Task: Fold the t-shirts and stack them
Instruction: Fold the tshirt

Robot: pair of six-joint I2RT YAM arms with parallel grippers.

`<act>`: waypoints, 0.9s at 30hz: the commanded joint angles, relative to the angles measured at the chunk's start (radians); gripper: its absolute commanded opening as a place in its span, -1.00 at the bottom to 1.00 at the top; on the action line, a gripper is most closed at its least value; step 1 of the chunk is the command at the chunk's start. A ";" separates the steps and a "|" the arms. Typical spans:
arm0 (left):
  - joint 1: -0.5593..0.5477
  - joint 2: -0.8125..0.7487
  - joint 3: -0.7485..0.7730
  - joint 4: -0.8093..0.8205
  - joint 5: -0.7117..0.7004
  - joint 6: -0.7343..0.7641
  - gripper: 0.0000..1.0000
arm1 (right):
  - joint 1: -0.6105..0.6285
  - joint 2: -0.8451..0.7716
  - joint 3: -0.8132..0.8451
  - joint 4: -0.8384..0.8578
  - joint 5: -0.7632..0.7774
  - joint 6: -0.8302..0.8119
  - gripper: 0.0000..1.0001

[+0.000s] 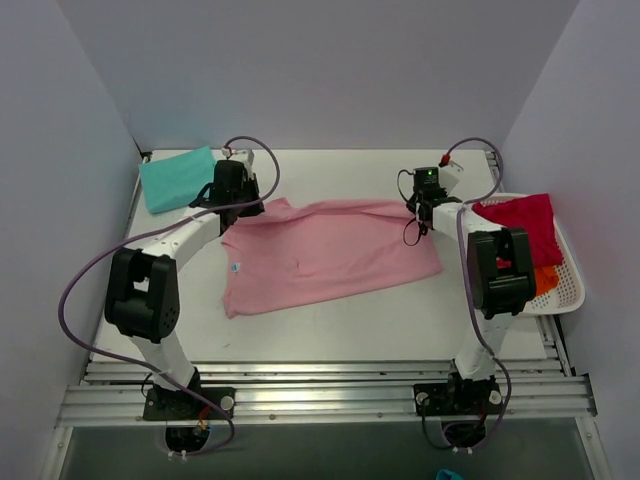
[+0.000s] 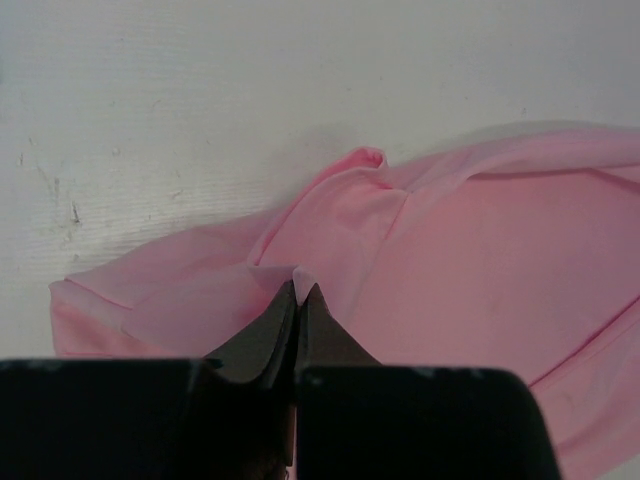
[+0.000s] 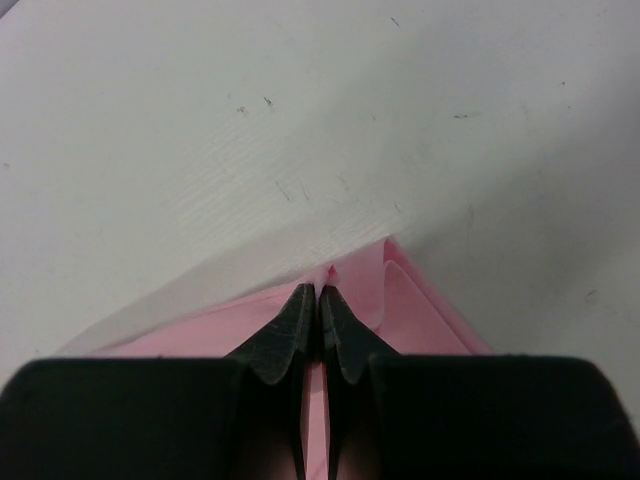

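The left gripper [image 2: 297,292] is seen clamped tight on a fold of the pink t-shirt [image 2: 480,260], and the right gripper [image 3: 319,292] is pinched on its far corner. Only from above is the shirt seen spread flat between both arms, with a teal t-shirt [image 1: 177,178] laid far left.

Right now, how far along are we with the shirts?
Done: the teal t-shirt lies folded in the far left corner. In hand: the pink t-shirt lies spread out, left hand and right hand each shut on its far edge. Left: the red t-shirt and orange t-shirt, waiting in the basket.
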 commanded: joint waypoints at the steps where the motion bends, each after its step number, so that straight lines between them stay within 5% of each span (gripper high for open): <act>1: -0.028 -0.089 -0.056 0.051 -0.061 0.015 -0.95 | 0.010 -0.077 -0.052 0.016 0.035 0.012 -1.00; 22: -0.220 -0.326 -0.436 0.047 -0.445 -0.094 -0.95 | 0.008 -0.246 -0.332 0.058 0.110 0.080 -1.00; 24: -0.258 -0.330 -0.459 0.021 -0.532 -0.128 -0.84 | 0.010 -0.246 -0.355 0.047 0.140 0.113 -0.66; 25: -0.275 -0.327 -0.462 -0.021 -0.572 -0.176 -0.42 | 0.008 -0.244 -0.361 0.039 0.151 0.123 0.10; 27: -0.313 -0.315 -0.461 -0.082 -0.710 -0.238 0.02 | 0.008 -0.244 -0.372 0.016 0.183 0.140 0.85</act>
